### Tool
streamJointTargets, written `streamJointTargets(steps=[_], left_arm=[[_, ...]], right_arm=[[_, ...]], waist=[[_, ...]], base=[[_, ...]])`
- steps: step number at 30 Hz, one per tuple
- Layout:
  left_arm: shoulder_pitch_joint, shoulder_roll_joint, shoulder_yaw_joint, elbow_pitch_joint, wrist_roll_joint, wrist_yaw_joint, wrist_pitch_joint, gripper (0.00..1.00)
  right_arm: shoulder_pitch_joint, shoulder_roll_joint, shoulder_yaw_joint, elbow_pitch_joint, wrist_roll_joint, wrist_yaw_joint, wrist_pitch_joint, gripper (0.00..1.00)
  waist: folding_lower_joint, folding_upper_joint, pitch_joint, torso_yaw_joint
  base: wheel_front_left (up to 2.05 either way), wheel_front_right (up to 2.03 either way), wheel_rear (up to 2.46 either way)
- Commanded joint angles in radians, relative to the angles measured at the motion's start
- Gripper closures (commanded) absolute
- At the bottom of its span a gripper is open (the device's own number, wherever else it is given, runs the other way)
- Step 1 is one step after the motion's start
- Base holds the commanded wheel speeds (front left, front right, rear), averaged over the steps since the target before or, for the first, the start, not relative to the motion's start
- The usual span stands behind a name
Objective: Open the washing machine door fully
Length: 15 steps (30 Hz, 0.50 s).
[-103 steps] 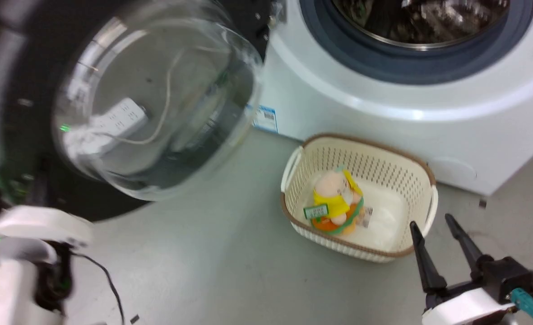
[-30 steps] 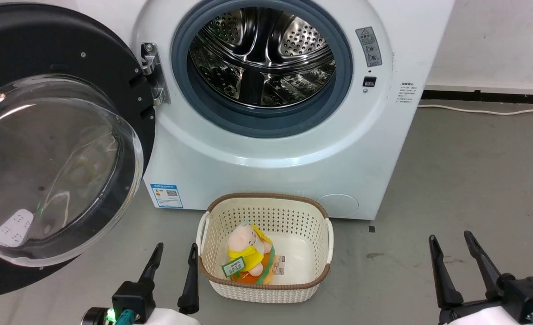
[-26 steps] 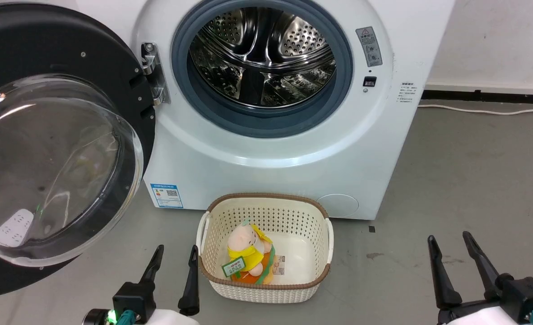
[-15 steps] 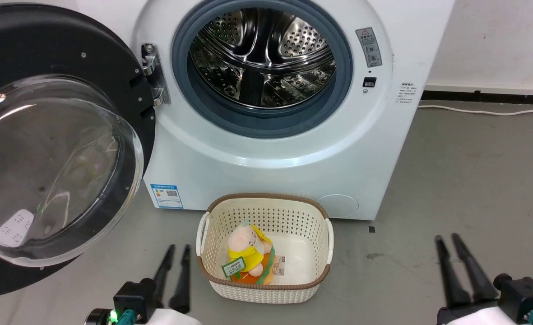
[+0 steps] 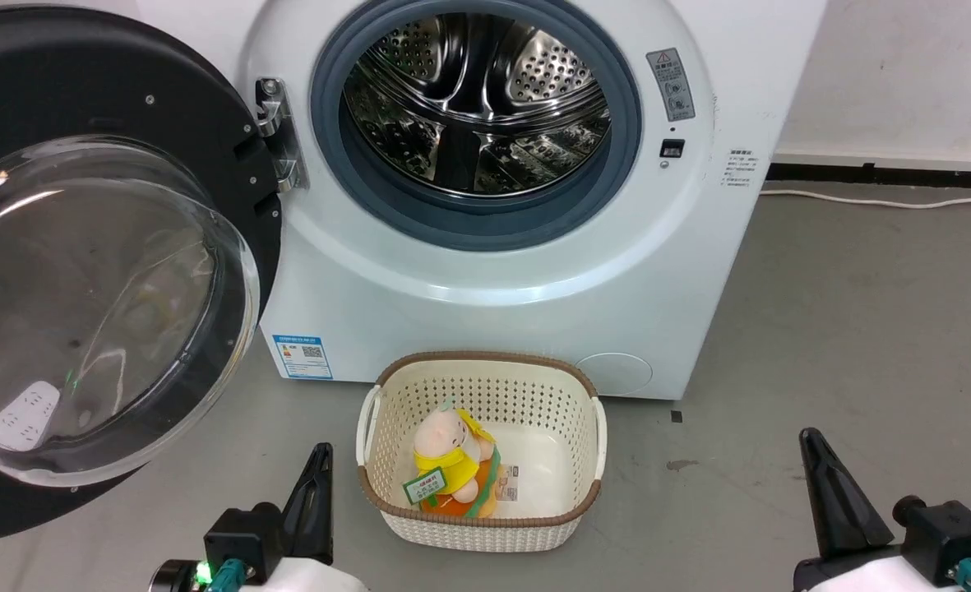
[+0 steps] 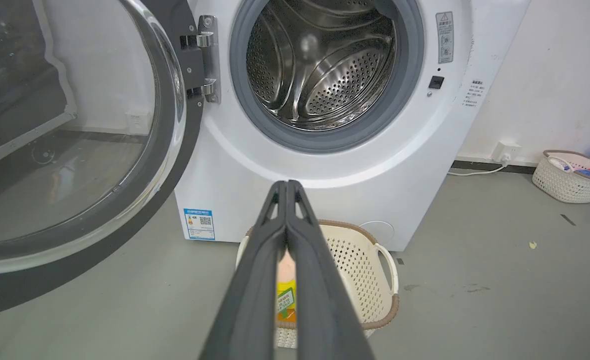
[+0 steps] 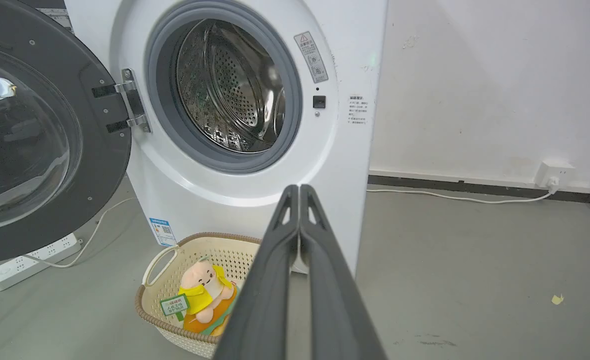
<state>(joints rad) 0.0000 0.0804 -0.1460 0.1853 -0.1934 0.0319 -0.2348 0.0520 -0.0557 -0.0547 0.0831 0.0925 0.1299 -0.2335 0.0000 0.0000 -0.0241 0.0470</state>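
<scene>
The washing machine door (image 5: 123, 90) hung wide open, left of the washing machine (image 5: 493, 279); the left gripper (image 5: 321, 454) and right gripper (image 5: 811, 440) sat clenched, empty (2 idle tools). Risk: the left gripper, swinging out, could clip the basket (image 5: 485, 358) just beside it.
</scene>
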Motion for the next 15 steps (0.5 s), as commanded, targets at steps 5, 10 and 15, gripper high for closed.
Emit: streamJointTargets(steps=[5, 10, 15], left_arm=[[0.000, -0.002, 0.010, -0.015, 0.016, -0.004, 0.014, 1.00], [0.000, -0.003, 0.017, -0.023, 0.025, -0.006, 0.025, 1.00], [0.000, -0.005, 0.025, -0.034, 0.036, -0.007, 0.039, 1.00]], right_arm=[[-0.007, 0.001, 0.004, -0.010, -0.008, 0.000, 0.012, 1.00], [-0.009, 0.001, 0.006, -0.013, -0.012, 0.000, 0.023, 1.00], [-0.012, 0.001, 0.010, -0.018, -0.017, 0.000, 0.037, 1.00]], waist=[[0.0000, 0.0000, 0.001, -0.002], [0.0000, 0.0000, 0.002, -0.004], [0.0000, 0.0000, 0.004, -0.007]], base=[[0.00, 0.00, 0.00], [0.00, 0.00, 0.00], [0.00, 0.00, 0.00]])
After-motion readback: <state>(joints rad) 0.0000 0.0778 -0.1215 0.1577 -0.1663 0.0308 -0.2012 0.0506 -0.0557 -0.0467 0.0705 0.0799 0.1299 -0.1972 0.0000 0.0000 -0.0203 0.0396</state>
